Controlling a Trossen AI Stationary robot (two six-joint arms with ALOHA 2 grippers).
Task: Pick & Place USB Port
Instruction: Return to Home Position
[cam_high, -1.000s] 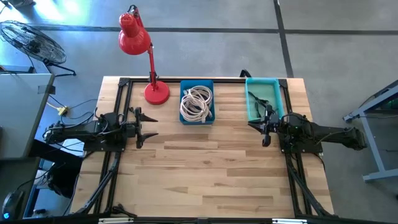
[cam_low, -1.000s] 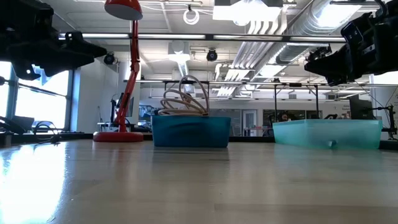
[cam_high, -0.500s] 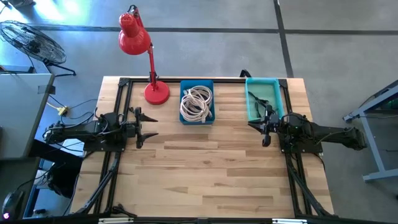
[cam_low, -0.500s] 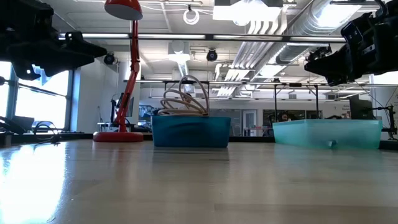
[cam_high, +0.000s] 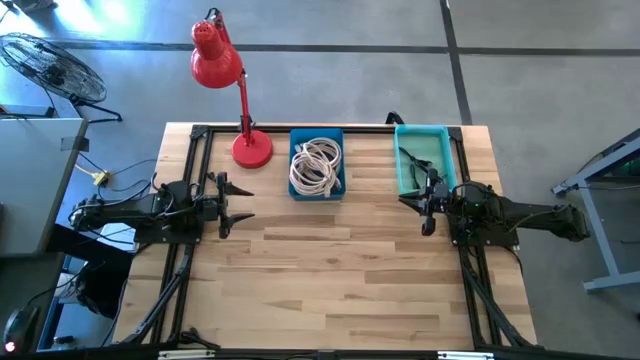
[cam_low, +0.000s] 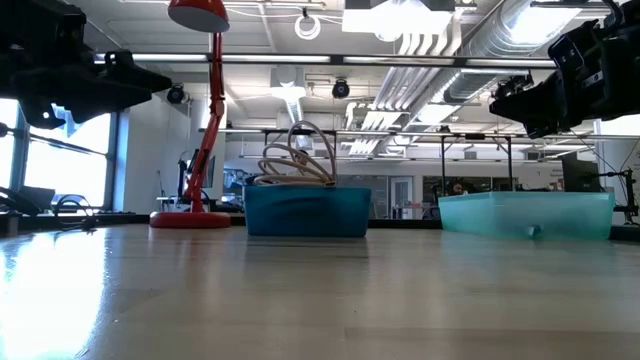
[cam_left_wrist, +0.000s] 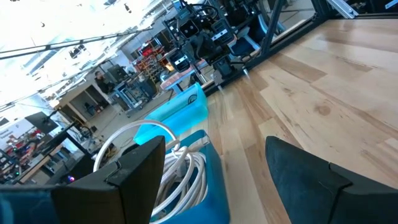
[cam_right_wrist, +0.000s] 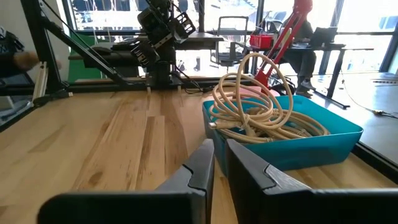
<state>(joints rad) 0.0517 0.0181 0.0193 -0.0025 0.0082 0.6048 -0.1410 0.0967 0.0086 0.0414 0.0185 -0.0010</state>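
Observation:
A blue bin (cam_high: 317, 193) at the table's far middle holds a coil of cream-white cables (cam_high: 316, 165), which also show in the right wrist view (cam_right_wrist: 261, 115) and the left wrist view (cam_left_wrist: 168, 152). A teal bin (cam_high: 436, 134) stands to its right with a thin dark thing (cam_high: 415, 160) inside. My left gripper (cam_high: 240, 203) hovers open at the table's left, pointing toward the blue bin, its fingers wide apart (cam_left_wrist: 214, 180). My right gripper (cam_high: 412, 200) hovers shut and empty (cam_right_wrist: 219, 163) at the teal bin's near left corner.
A red desk lamp stands with its base (cam_high: 252, 149) left of the blue bin. Black frame rails run along the table's left, right and far edges. The near half of the wooden table top (cam_high: 330, 290) is bare. A person sits in the room beyond (cam_right_wrist: 308, 56).

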